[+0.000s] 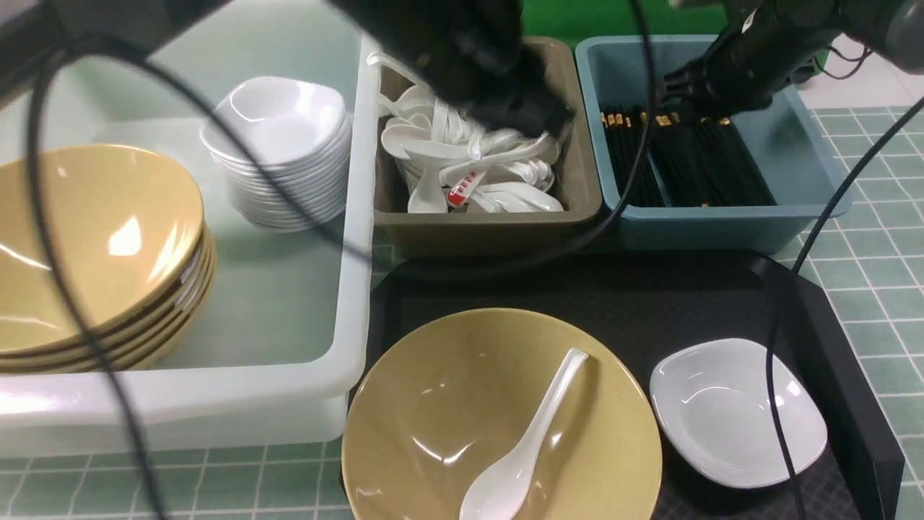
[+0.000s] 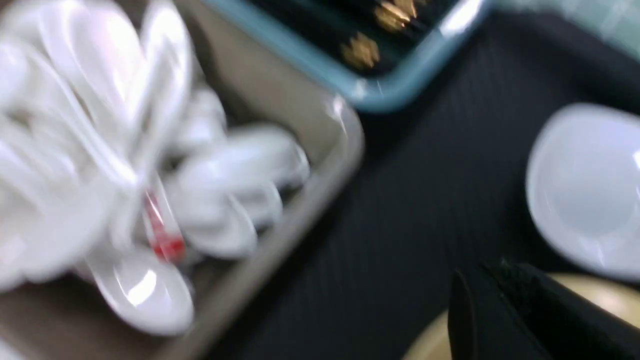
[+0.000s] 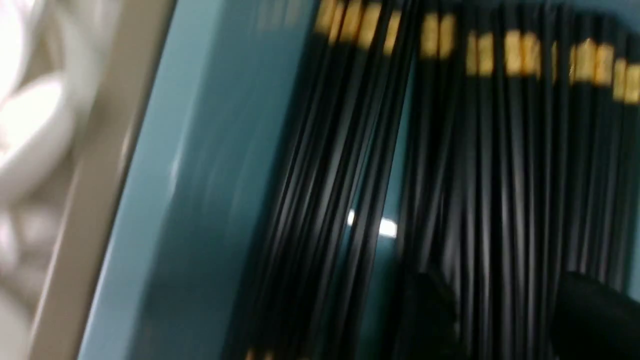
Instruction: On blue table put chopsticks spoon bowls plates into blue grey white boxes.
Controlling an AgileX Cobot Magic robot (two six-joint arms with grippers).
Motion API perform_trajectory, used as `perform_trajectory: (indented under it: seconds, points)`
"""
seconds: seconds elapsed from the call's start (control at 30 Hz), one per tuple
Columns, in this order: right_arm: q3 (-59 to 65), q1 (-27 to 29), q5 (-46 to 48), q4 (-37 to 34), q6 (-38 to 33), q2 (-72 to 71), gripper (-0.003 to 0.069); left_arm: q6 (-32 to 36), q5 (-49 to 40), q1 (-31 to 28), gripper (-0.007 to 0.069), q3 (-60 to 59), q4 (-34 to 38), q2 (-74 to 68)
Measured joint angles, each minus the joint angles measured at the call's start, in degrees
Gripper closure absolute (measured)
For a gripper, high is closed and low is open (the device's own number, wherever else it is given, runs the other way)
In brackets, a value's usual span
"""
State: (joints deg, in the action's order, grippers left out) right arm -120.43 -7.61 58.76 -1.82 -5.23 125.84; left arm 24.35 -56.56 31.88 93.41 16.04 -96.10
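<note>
Front camera, high on the robot's side, looks down and forward across the black tray (image 1: 693, 303). Left wrist camera hangs close, blurred, over the olive-grey box (image 2: 280, 95); right wrist camera stares close into the blue box (image 3: 200, 175). All three catch where those boxes meet.

The bowl (image 1: 433, 390) is mustard-tan, spoon (image 1: 530, 440) and plate (image 1: 729, 412) white, tray (image 1: 650, 303) textured black, chopsticks (image 1: 722, 167) black with gold bands
</note>
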Motion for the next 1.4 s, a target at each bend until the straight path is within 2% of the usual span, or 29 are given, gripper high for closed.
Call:
perform_trajectory:
  seconds: [0.17,0.3,0.5,0.7,0.77,0.8,0.83,0.9,0.97,1.0,1.03,1.13,1.27,1.4]
  points:
    - [-3.3,-0.5,10.2,0.0,-3.2,-3.1,0.0162,0.0,1.8,0.0,0.0631,-10.2,0.1,10.1]
    - [-2.1,-1.7,11.7,-1.2,-4.3,-6.6,0.0154,0.0,3.2,0.0,0.0631,-16.8,0.5,17.9]
    - [12.8,-11.6,12.0,-5.7,-6.8,-19.3,0.0154,-0.4,5.0,0.0,0.0631,-30.3,-1.4,32.5]
    - [30.0,-25.3,12.1,-6.4,-8.5,-27.1,0.0154,-0.4,7.0,0.0,0.0631,-40.6,-2.8,39.8]
    - [34.6,-29.7,12.1,-6.2,-13.0,-27.4,0.0154,-0.4,8.2,0.0,0.0631,-43.8,-2.9,41.3]
    - [35.0,-30.0,12.1,-6.1,-13.6,-27.4,0.0154,-0.4,8.2,0.0,0.0631,-43.8,-2.9,41.4]
    - [37.2,-32.4,11.9,-5.5,-18.8,-27.3,0.0154,-0.4,8.4,0.0,0.0631,-45.2,-2.9,41.9]
    - [38.7,-34.5,11.8,-4.6,-24.6,-27.3,0.0154,-0.4,8.4,0.0,0.0631,-46.1,-2.8,42.1]
    - [40.1,-37.3,11.1,-2.6,-35.2,-27.3,0.0154,-0.4,8.4,0.0,0.0631,-47.2,-2.8,42.1]
    - [40.2,-38.1,9.4,-2.2,-40.7,-27.3,0.0154,-0.4,8.6,0.0,0.0631,-47.7,-2.6,42.1]
    - [40.2,-38.1,9.1,-2.1,-41.6,-27.3,0.0154,-0.4,8.6,0.0,0.0631,-47.7,-2.6,42.1]
    - [40.2,-38.4,4.2,-1.7,-54.6,-26.7,0.0154,-0.1,8.8,0.0,0.0631,-48.1,-2.6,42.1]
    - [40.2,-38.4,2.6,-1.2,-63.2,-23.9,0.0154,0.0,8.9,0.1,0.0631,-48.1,-2.6,42.1]
    - [40.2,-38.4,2.3,-0.4,-66.8,-20.3,0.0154,0.2,9.0,0.1,0.0631,-48.1,-2.6,42.1]
